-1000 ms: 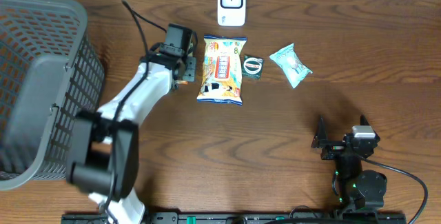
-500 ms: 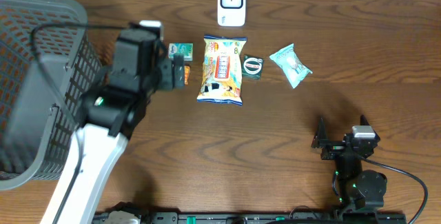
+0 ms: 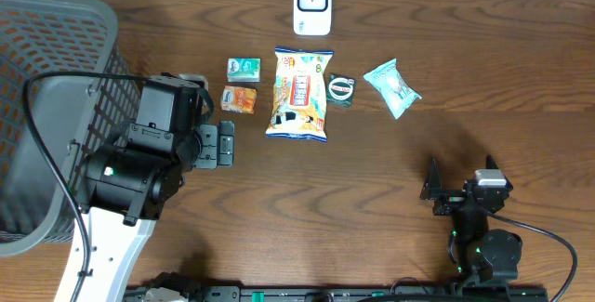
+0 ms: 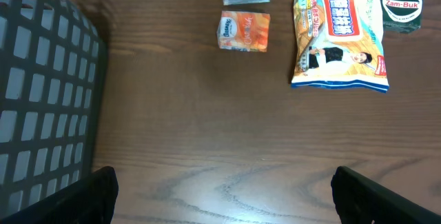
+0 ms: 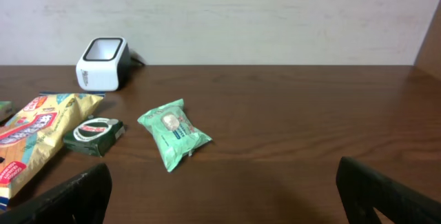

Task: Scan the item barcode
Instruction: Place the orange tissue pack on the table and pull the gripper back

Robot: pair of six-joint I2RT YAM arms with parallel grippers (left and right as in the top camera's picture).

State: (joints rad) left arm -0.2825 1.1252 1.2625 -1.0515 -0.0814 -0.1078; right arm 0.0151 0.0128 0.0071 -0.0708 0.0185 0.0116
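Observation:
The white barcode scanner point(image 3: 313, 4) stands at the table's far edge. In front of it lie a small green packet point(image 3: 244, 68), an orange packet point(image 3: 240, 98), a large snack bag point(image 3: 299, 93), a dark Zam-Buk box point(image 3: 341, 89) and a mint-green packet point(image 3: 392, 87). My left gripper point(image 3: 219, 144) hangs open and holds nothing, just in front of the orange packet point(image 4: 244, 30) and apart from it. My right gripper point(image 3: 461, 177) rests open near the front right, facing the scanner point(image 5: 103, 63) and the mint-green packet point(image 5: 173, 133).
A large grey mesh basket point(image 3: 56, 107) fills the left side, close beside my left arm, and its wall point(image 4: 41, 100) shows in the left wrist view. Bare wood lies between the row of items and my right gripper.
My left gripper opened and drew back toward the front left. The orange packet it was at now lies free on the table beside the snack bag. The right arm has not moved.

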